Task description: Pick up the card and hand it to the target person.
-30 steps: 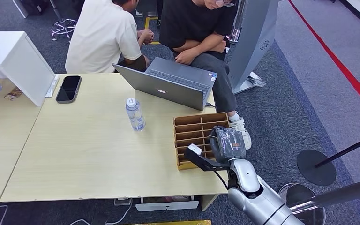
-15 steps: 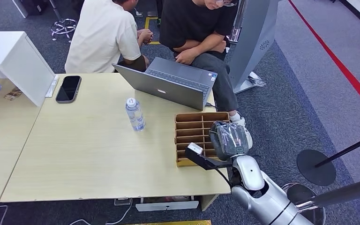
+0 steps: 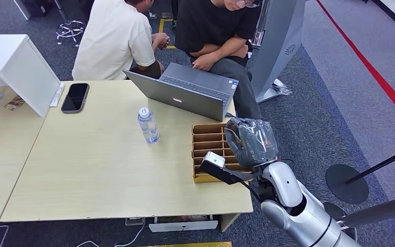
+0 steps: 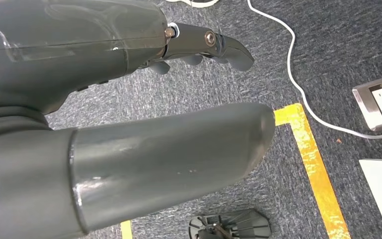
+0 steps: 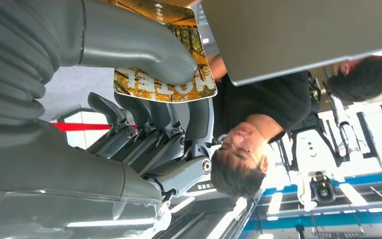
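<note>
In the right wrist view the card [image 5: 179, 87], printed with orange autumn trees and white letters, is pinched between my right hand's [image 5: 144, 124] thumb and fingers. From the head view my right hand [image 3: 251, 141] hovers over the right side of the brown cardboard divider tray [image 3: 208, 152], and its back hides the card. A person in a black shirt [image 3: 211, 25] sits beyond the table behind the laptop [image 3: 185, 92], arms folded. My left hand [image 4: 79, 45] hangs over grey carpet, thumb and fingers apart, holding nothing.
A second person in a cream shirt [image 3: 113, 41] sits at the table's far side. A water bottle [image 3: 148, 125], a black phone [image 3: 75, 96] and a white box [image 3: 15, 67] are on the wooden table [image 3: 97, 170]. A grey pillar [image 3: 283, 46] stands at the right.
My right hand has risen and moved forward over the divider tray toward the laptop. The people and table objects have stayed in place.
</note>
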